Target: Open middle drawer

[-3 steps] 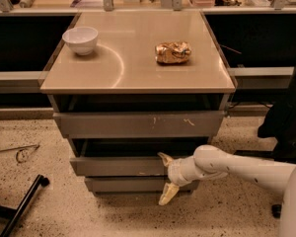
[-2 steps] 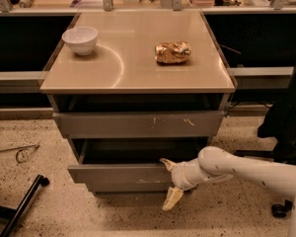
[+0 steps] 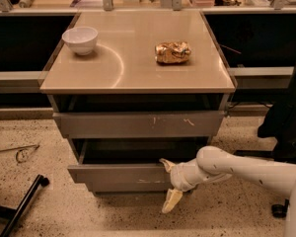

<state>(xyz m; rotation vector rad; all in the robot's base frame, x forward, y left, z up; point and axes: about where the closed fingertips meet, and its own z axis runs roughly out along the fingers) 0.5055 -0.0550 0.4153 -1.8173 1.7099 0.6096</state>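
Observation:
The middle drawer (image 3: 116, 175) is a plain grey, low front below the taller scratched front (image 3: 138, 124). It stands pulled out toward the camera, and its dark inside (image 3: 138, 151) shows behind the front. My gripper (image 3: 167, 182) is at the right end of that front, on the white arm (image 3: 246, 169) coming in from the right. One finger (image 3: 166, 163) hooks over the front's top edge. The other finger (image 3: 171, 200) hangs down in front of it. The fingers stand wide apart.
A white bowl (image 3: 80, 39) and a crumpled gold bag (image 3: 172, 52) sit on the cabinet top (image 3: 133, 70). The lowest front (image 3: 123, 187) peeks out under the middle drawer. A black bar (image 3: 22, 205) lies on the floor at the left, and a dark object (image 3: 286, 117) stands at the right.
The middle drawer has slid further out toward the camera, and the gripper has come back with its front edge.

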